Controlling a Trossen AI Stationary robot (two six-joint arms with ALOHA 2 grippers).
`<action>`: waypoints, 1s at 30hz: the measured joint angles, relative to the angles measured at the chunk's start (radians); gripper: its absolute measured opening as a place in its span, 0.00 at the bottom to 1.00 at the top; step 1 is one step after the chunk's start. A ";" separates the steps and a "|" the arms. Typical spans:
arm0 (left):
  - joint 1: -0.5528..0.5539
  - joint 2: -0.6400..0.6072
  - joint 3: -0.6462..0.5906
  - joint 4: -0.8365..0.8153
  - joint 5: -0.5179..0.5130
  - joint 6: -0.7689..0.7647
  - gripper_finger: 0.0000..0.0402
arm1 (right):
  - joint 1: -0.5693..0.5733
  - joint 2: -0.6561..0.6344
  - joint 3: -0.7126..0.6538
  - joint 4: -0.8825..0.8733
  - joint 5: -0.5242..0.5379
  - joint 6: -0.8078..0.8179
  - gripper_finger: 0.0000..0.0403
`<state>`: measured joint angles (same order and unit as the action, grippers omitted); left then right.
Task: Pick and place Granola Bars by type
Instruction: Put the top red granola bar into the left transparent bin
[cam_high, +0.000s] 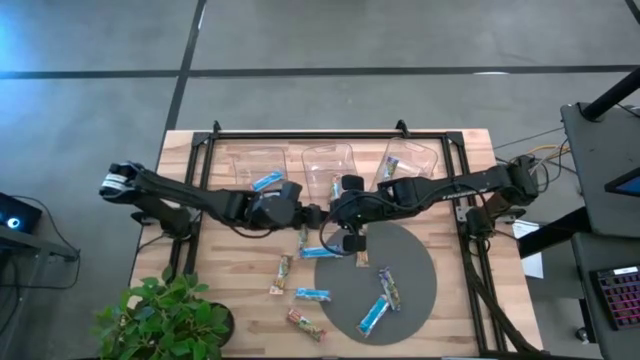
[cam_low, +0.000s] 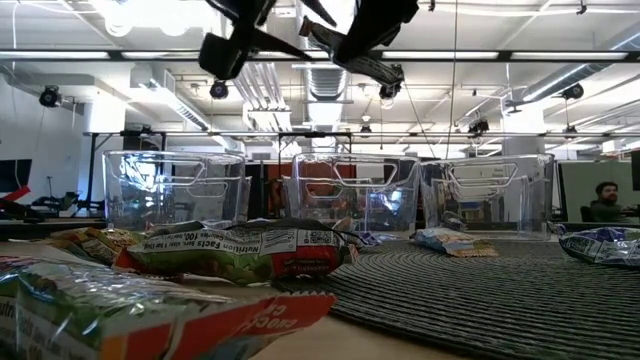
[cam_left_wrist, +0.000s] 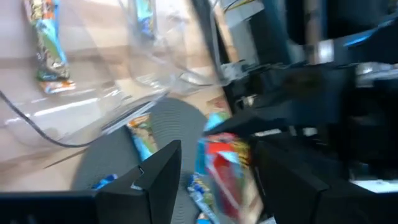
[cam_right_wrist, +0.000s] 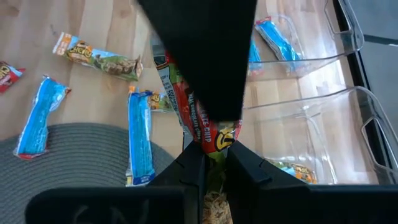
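A red-and-green bar (cam_right_wrist: 202, 127) hangs clamped by one end in the right pincer (cam_right_wrist: 211, 163), lifted off the worktop near its middle, just short of the row of three clear bins (cam_high: 330, 165) along the far edge. The left pincer (cam_left_wrist: 211, 168) sits close beside it with fingers spread and nothing between them; the held bar shows just ahead of that gap. In the high view the two pincers nearly touch, above the far rim of the grey mat (cam_high: 410, 275).

Bin contents: a blue bar (cam_high: 267, 181) in the left bin, a multicoloured bar (cam_high: 389, 167) in the right bin; the middle bin's contents are unclear.

Remaining on the worktop: blue bars (cam_right_wrist: 140, 134) and tan bars (cam_right_wrist: 96, 56) lie loose on the mat and on the wood towards the near edge.

Assessment: a handover of the bar to the left pincer is being set up. To bin the bar well afterwards, match the wrapper to the bin already holding that type, keep the grip firm on the thin end, clear the bin wall before lowering, and release only when the bar is inside the rim. The left arm should first close on the held bar to take it.
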<state>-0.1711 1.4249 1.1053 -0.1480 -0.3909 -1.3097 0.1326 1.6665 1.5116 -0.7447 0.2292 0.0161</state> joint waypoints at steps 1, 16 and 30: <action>0.000 0.007 -0.001 -0.002 0.006 -0.001 0.47 | 0.000 0.000 0.000 0.000 -0.001 0.003 0.08; 0.001 0.023 0.009 0.010 0.009 0.022 0.30 | 0.000 0.000 0.000 -0.004 -0.001 0.010 0.08; 0.016 0.023 0.003 -0.045 0.012 0.063 0.12 | 0.024 -0.039 -0.001 -0.009 -0.001 0.046 0.28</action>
<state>-0.1548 1.4479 1.1080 -0.1933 -0.3786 -1.2465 0.1563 1.6272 1.5108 -0.7532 0.2283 0.0625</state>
